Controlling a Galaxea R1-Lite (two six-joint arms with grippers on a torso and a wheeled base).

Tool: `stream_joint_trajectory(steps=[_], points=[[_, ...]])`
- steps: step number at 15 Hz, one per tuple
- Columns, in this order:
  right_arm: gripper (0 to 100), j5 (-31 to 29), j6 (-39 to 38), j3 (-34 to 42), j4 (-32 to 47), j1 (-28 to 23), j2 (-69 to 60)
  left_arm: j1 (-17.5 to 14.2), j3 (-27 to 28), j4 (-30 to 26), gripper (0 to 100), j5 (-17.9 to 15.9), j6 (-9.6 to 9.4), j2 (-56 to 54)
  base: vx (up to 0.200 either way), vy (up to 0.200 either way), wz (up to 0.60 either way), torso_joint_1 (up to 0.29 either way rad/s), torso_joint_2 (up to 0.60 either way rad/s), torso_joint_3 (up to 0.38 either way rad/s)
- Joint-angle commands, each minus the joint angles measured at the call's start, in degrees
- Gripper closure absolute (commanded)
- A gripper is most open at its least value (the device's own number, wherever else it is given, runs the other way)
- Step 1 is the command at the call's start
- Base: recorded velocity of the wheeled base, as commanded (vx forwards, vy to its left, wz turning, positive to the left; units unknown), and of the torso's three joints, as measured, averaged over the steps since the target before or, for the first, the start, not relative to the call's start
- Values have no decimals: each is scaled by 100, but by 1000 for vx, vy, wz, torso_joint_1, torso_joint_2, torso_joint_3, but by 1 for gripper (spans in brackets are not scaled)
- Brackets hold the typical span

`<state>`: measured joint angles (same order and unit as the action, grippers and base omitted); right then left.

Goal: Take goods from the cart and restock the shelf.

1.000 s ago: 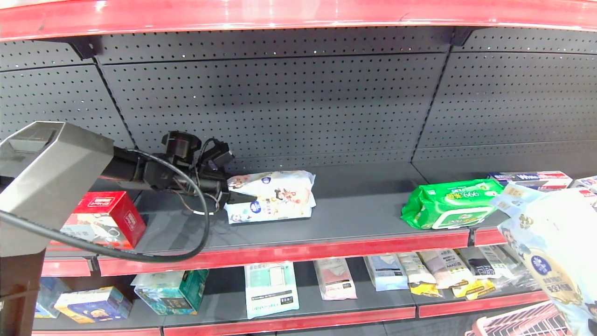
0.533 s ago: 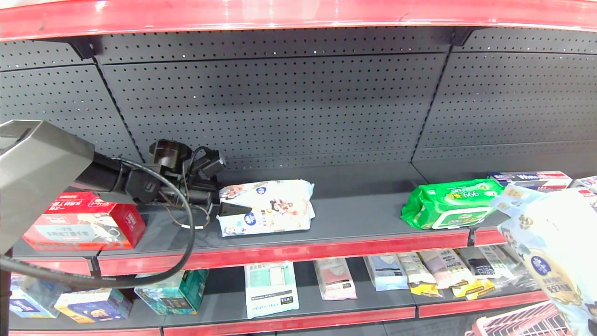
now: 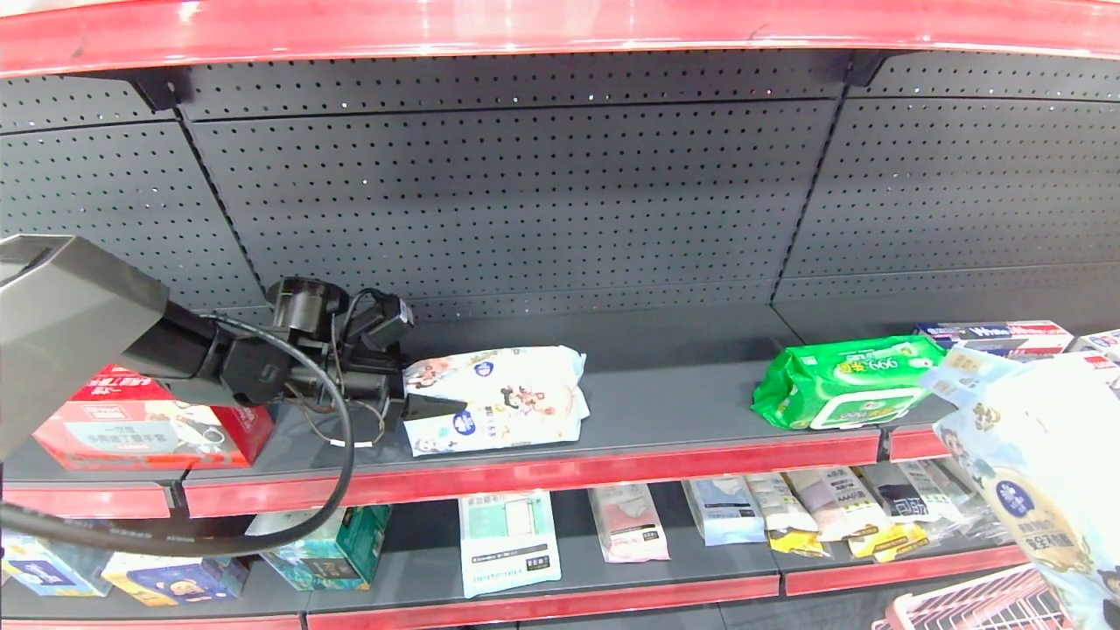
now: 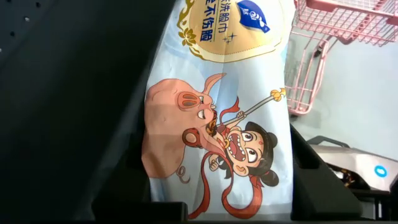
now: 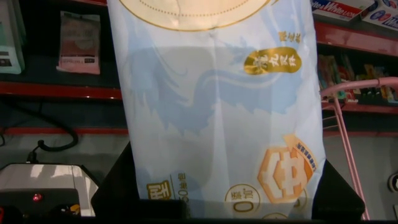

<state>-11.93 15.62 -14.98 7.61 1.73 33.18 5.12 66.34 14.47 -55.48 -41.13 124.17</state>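
Over the last second the left gripper [image 3: 430,404] has slid leftward and a little toward the shelf's front lip. It has carried the white cartoon pack [image 3: 503,398] with it, and everything else holds its place. Its fingers are clamped across the near end of that pack (the left wrist view shows them flanking it). The pack lies on the upper shelf [image 3: 674,404], between the red box [image 3: 149,420] and the green wipes pack [image 3: 844,381].

To finish the placement well, I judge the gripper should set the pack square to the red edge. It should let go only once the pack rests fully on the board, then back straight out so the soft wrap is not tugged askew.

The right gripper [image 5: 227,206] grasps a second cartoon pack [image 3: 1046,472], held up just above the pink cart [image 3: 971,604].

Count: two cartoon packs, one green wipes pack, one red box, one cart.
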Motion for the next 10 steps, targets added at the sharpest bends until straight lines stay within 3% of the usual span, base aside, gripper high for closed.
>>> stream_joint_trajectory(steps=[1, 7, 10], points=[[100, -2, 3, 4, 4, 3, 13, -29, -113, 3, 100, -7, -27, -42, 0, 0, 0, 0, 0, 0], [100, 7, 3, 4, 4, 3, 4, -37, -341, 3, 100, 28, -422, -42, 0, 0, 0, 0, 0, 0], [100, 7, 3, 13, 4, 3, -5, -37, -420, 3, 100, 99, -484, -34, 0, 0, 0, 0, 0, 0]])
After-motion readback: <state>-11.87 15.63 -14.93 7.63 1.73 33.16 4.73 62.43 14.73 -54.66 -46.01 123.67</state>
